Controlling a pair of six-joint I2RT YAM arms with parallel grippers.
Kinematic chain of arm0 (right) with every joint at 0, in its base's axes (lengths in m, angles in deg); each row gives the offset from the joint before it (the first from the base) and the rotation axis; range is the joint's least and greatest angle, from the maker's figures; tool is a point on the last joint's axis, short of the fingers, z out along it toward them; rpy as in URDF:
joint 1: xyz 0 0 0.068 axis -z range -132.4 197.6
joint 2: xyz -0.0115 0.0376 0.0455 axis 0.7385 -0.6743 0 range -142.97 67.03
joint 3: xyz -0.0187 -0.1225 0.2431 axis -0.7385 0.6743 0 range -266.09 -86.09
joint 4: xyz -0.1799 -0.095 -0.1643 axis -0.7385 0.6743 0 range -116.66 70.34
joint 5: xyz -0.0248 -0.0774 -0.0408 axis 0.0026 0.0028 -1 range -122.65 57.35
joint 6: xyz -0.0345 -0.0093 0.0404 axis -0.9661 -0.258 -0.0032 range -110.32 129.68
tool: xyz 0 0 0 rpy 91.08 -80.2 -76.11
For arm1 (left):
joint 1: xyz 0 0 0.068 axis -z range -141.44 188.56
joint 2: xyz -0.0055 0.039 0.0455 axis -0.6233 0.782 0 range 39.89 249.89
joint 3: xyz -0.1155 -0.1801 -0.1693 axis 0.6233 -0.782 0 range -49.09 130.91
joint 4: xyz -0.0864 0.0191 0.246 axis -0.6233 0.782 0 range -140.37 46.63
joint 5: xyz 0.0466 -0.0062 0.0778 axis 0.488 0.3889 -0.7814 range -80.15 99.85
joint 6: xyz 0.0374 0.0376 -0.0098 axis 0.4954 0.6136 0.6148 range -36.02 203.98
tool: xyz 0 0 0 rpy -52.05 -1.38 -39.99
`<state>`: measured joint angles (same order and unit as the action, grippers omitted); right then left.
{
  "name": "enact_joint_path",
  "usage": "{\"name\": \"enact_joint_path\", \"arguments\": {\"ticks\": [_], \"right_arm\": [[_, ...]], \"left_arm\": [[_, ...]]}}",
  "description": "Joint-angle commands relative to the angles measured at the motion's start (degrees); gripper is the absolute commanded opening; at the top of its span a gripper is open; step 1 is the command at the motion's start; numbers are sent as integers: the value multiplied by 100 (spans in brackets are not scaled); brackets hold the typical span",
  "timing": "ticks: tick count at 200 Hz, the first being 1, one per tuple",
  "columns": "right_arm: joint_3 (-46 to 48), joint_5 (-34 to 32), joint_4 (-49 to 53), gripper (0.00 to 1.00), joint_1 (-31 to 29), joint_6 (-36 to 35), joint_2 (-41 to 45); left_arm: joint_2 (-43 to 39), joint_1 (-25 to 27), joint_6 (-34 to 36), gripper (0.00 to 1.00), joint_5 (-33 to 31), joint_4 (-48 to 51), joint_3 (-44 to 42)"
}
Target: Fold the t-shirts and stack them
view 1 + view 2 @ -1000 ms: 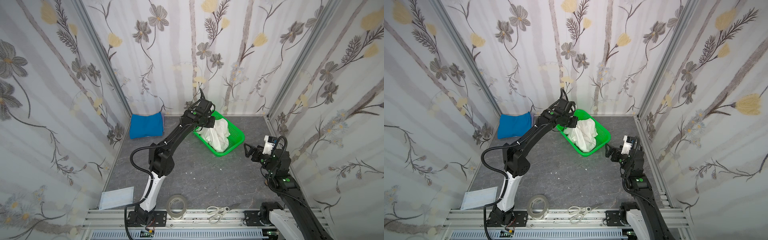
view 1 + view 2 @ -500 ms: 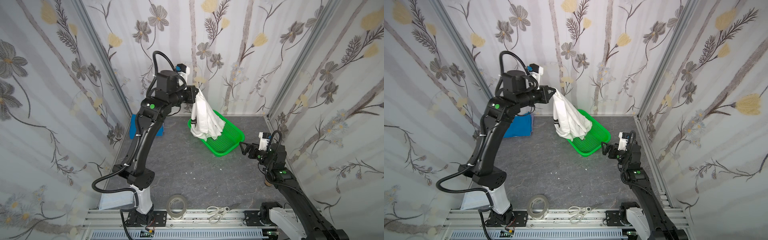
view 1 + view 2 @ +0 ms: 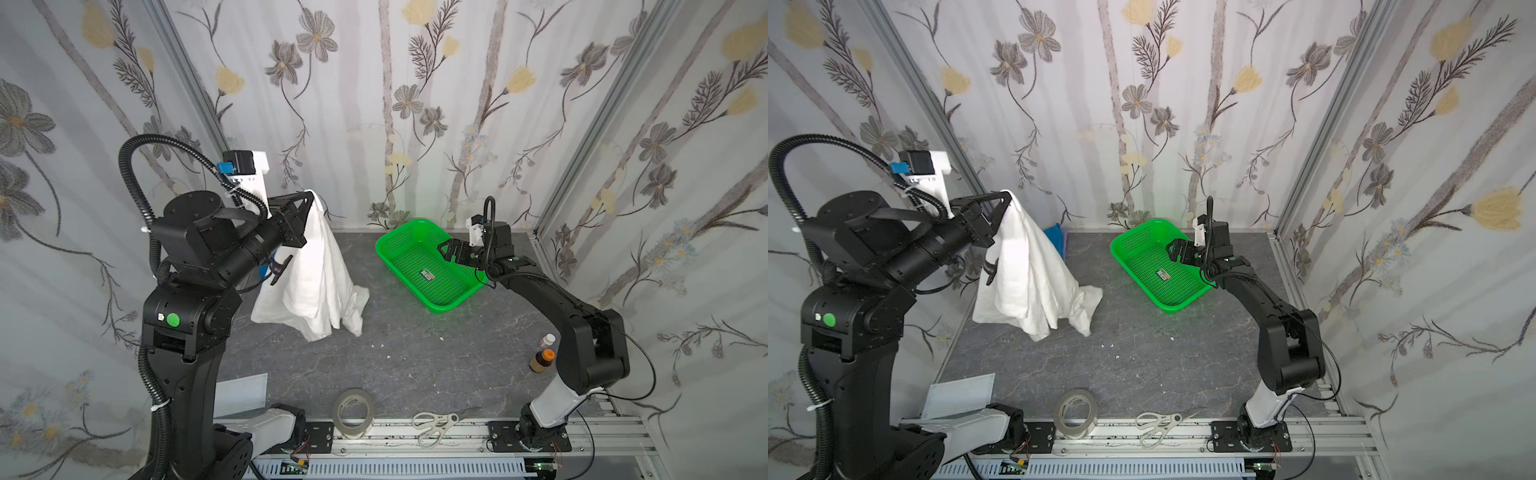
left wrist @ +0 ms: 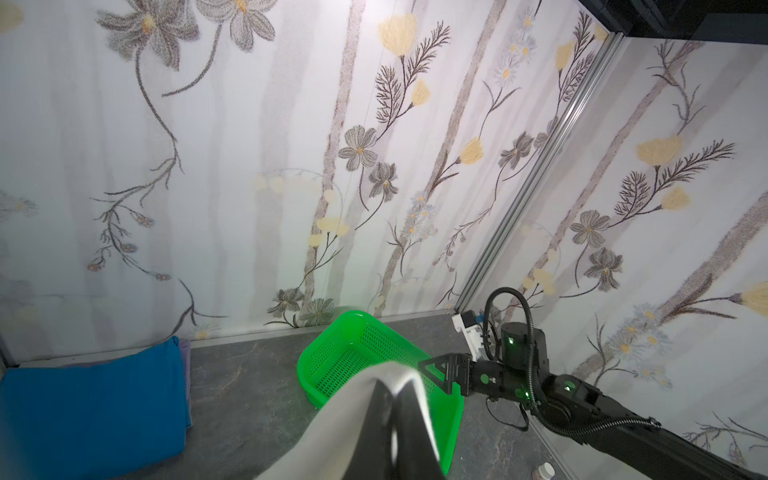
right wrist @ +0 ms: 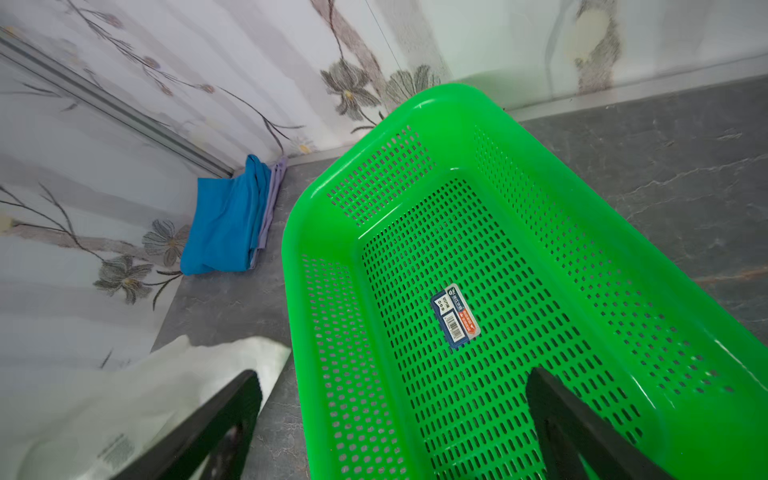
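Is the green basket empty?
The green basket is empty: only a sticker lies on its mesh floor; the white t-shirt hangs outside it.

Left arm: upright by the table's left edge, forearm level.
Left tool: high up, jaws pinched on white t-shirt.
Right arm: stretched low toward the green basket.
Right tool: jaws spread wide.

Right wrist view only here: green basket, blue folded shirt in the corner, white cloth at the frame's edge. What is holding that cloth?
Observer: The left gripper, jaws shut, holds the white t-shirt up by its top.
Operator: Does it hang free?
Observer: No; in both top views its lower folds seem to rest on the table.
Operator: Anything by the front rail?
Observer: A tape roll and scissors.
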<state>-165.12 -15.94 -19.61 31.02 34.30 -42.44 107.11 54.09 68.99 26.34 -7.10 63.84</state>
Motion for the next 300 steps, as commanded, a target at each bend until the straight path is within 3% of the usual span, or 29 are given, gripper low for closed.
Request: {"name": "enact_joint_path", "arguments": {"ticks": [1, 36, 81, 188, 224, 237, 248, 275, 300], "right_arm": [[-751, -130, 570, 100, -120, 244, -701], [-1906, -278, 1020, 100, -152, 449, -1782], [-1929, -518, 1148, 100, 132, 599, -2152], [907, -1003, 390, 100, 2326, 660, -378], [1480, -1157, 121, 100, 2941, 757, 243], [1469, -1233, 195, 100, 2952, 635, 397], [1475, -833, 39, 100, 2837, 357, 586], [1373, -766, 111, 100, 1942, -534, 1207], [1521, -77, 414, 100, 1360, -1196, 1477]], "left_arm": [[-210, -18, 90, 0, 51, -180, -498], [-427, -22, 84, 0, 141, -336, -1133], [-437, -18, -81, 0, 453, -712, -1676], [-245, -21, -403, 0, 845, -1413, -2248], [-174, -24, -487, 0, 952, -1519, -2274], [-174, -22, -488, 0, 953, -1520, -2288], [-174, -16, -479, 0, 967, -1510, -2299], [-200, -22, -472, 0, 962, -1479, -2318], [-303, -24, -452, 0, 935, -1452, -2378]]}}
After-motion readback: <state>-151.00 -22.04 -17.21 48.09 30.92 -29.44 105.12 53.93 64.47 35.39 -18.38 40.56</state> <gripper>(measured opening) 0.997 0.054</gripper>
